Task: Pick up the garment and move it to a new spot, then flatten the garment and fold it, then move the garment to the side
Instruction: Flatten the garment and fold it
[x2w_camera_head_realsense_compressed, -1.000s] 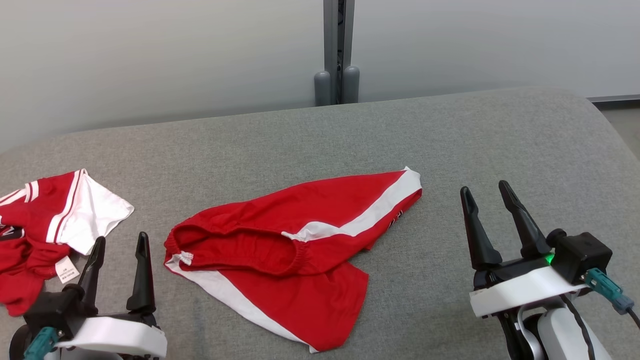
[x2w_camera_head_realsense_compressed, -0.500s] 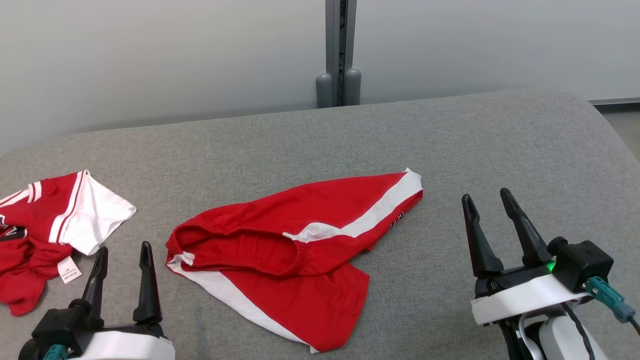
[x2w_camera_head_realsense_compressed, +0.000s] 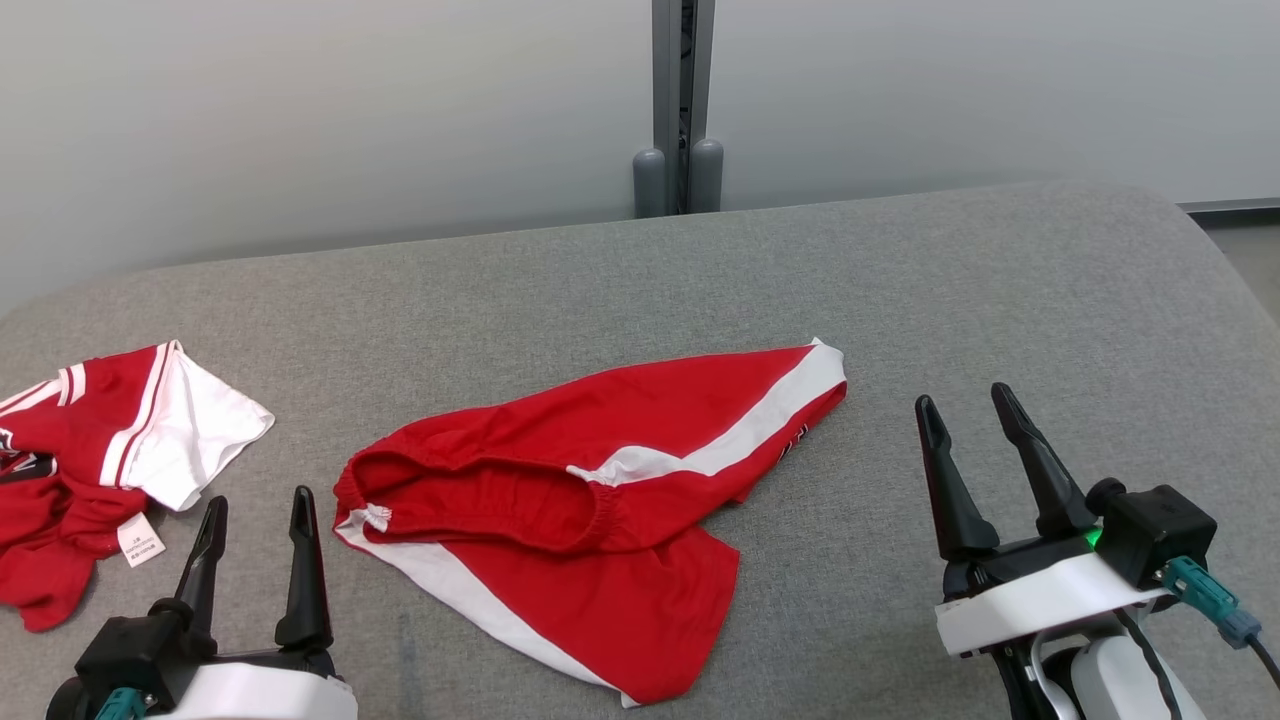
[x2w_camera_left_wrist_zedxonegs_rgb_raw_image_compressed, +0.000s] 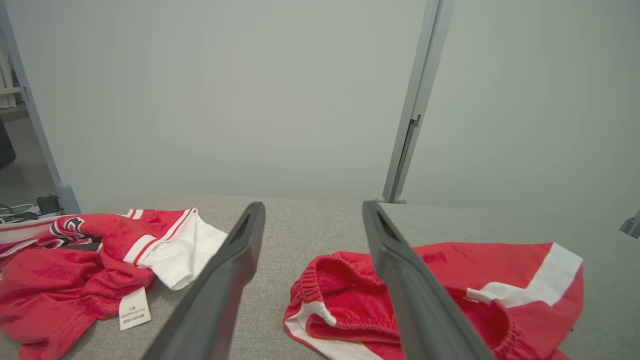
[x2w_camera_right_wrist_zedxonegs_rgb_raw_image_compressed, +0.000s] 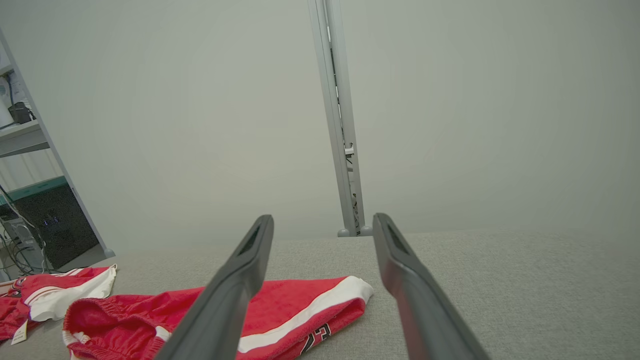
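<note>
Down at the near edge of the table (x2w_camera_head_realsense_compressed: 1000, 280) we have both arms waiting. The left gripper (x2w_camera_head_realsense_compressed: 259, 497) sits toward the left corner and the right gripper (x2w_camera_head_realsense_compressed: 961, 395) toward the right. Each has its 2 fingers spread wide with nothing between them, so both are empty.

Between them, in the middle of the table, lie the red shorts (x2w_camera_head_realsense_compressed: 590, 510) with white side stripes, which we take to be the task's garment. They're rumpled: the waistband gapes toward the left gripper, 1 leg reaches for the near edge and the other angles off to the far right. Central like this, either arm can reach them, and the grippers flanking them look ready for the flattening, which isn't done yet.

At the left edge, well apart from the shorts, a red-and-white shirt (x2w_camera_head_realsense_compressed: 90, 470) sits bunched up, out of the working area. Past the far edge, a grey post (x2w_camera_head_realsense_compressed: 680, 100) stands against the pale wall.

The left wrist view adds close detail: the gathered white stripe (x2w_camera_left_wrist_zedxonegs_rgb_raw_image_compressed: 320, 315) at the waistband and the shirt's label (x2w_camera_left_wrist_zedxonegs_rgb_raw_image_compressed: 134, 308). The right wrist view gives a low look at dark lettering (x2w_camera_right_wrist_zedxonegs_rgb_raw_image_compressed: 320, 332) on the far leg, plus a shelf (x2w_camera_right_wrist_zedxonegs_rgb_raw_image_compressed: 30, 135) off beyond the left edge.
</note>
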